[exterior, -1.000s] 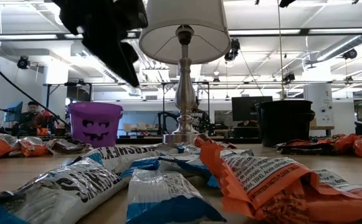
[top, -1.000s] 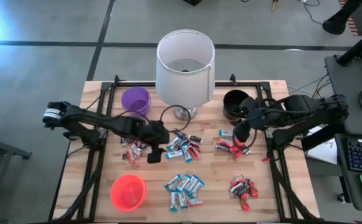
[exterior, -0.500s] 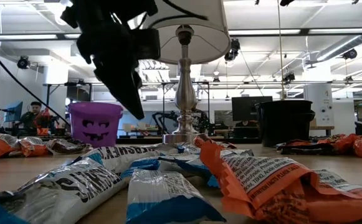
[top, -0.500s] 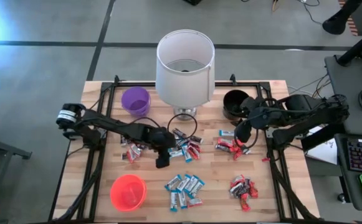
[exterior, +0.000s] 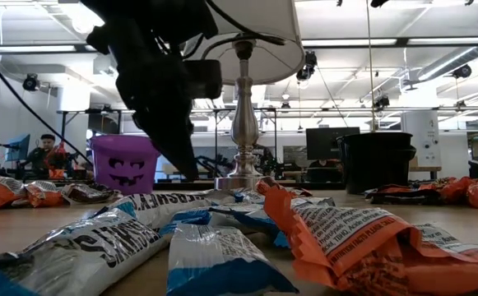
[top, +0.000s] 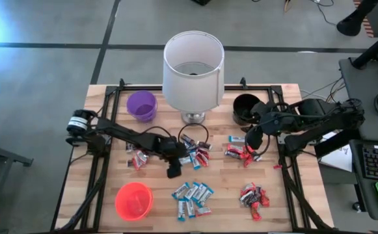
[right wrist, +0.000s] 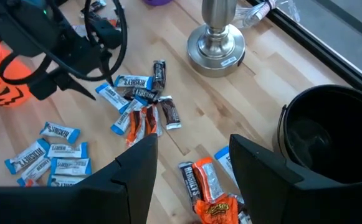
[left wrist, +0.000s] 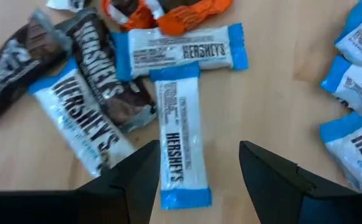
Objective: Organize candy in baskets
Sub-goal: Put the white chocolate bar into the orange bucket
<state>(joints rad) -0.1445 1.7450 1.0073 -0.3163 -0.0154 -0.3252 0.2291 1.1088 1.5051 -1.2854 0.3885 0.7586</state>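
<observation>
Candy [left wrist: 181, 146] blue-white bar lies between spread fingers of left end effector [left wrist: 196, 171], untouched.

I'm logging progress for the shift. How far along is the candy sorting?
Done: nothing visible; the orange basket looks empty, and so does the black basket, and candy lies in piles on the table. In hand: the open left gripper hovers over a blue-and-white bar, nothing gripped. The right gripper waits open near the black basket. Left: essentially all the sorting; the purple basket's inside is unclear.
</observation>
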